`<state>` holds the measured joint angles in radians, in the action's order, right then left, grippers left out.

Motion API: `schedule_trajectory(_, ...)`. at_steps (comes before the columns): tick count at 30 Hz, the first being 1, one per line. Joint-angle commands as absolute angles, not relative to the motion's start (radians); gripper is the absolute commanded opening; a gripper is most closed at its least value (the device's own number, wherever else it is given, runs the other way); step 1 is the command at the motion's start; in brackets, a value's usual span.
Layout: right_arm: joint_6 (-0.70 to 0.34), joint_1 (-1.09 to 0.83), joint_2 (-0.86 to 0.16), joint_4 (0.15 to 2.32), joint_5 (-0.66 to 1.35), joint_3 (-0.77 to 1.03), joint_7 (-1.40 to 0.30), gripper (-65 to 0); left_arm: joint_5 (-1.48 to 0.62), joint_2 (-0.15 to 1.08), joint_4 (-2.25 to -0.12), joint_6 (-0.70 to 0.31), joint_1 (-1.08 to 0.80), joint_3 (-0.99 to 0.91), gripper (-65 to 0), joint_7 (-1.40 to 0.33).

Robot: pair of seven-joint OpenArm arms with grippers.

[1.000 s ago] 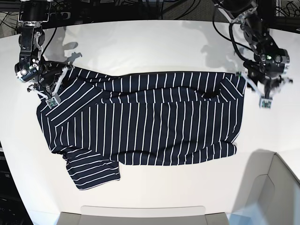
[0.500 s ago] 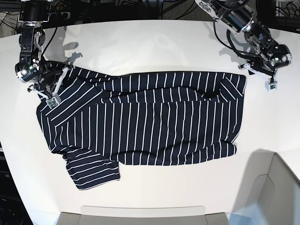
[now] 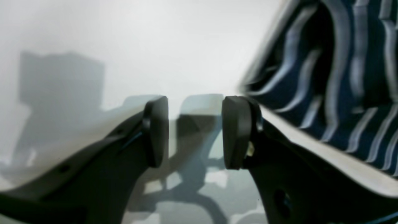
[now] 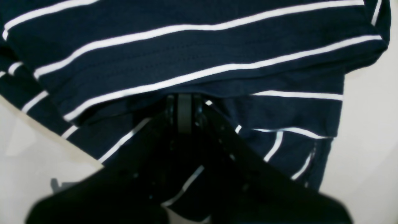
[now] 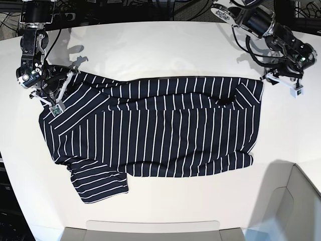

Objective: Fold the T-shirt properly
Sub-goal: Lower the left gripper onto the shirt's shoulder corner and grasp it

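The T-shirt [image 5: 160,133], dark navy with thin white stripes, lies spread on the white table [image 5: 165,47], its top edge folded over and one sleeve [image 5: 98,186] sticking out at the lower left. My right gripper [image 5: 52,103] rests on the shirt's upper left corner. In the right wrist view this gripper [image 4: 184,112] is shut on a fold of the T-shirt [image 4: 199,62]. My left gripper [image 5: 285,85] hangs just right of the shirt's upper right corner, off the cloth. Seen from the left wrist, that gripper [image 3: 196,132] is open and holds nothing, with the T-shirt [image 3: 326,77] to its right.
A grey tray [image 5: 153,228] sits at the table's front edge. A pale box [image 5: 296,201] stands at the lower right. Cables [image 5: 125,7] run behind the table's far edge.
My left gripper has come down beside the shirt's upper right corner. The right gripper and the shirt have stayed put.
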<state>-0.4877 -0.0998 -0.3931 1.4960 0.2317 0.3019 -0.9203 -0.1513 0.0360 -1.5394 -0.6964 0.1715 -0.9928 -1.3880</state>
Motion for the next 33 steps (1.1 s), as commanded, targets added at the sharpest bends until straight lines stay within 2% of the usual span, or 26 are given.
schedule_trajectory(1,-0.492,-0.088,-0.41,1.508,0.239,0.306,-0.912,-65.0,-0.186,0.045,-1.552,-0.698,0.182,-0.987,-35.5,-1.396)
schedule_trajectory(21,-0.492,-0.081,-0.395,1.508,0.239,0.269,-0.912,-65.0,-0.529,0.05,-1.547,-0.698,0.159,-0.987,-35.5,-1.396)
schedule_trajectory(33,-0.492,-0.081,-0.392,1.508,0.239,0.263,-0.912,-65.0,-0.53,0.084,-1.543,-0.698,0.142,-0.986,-35.5,-1.396)
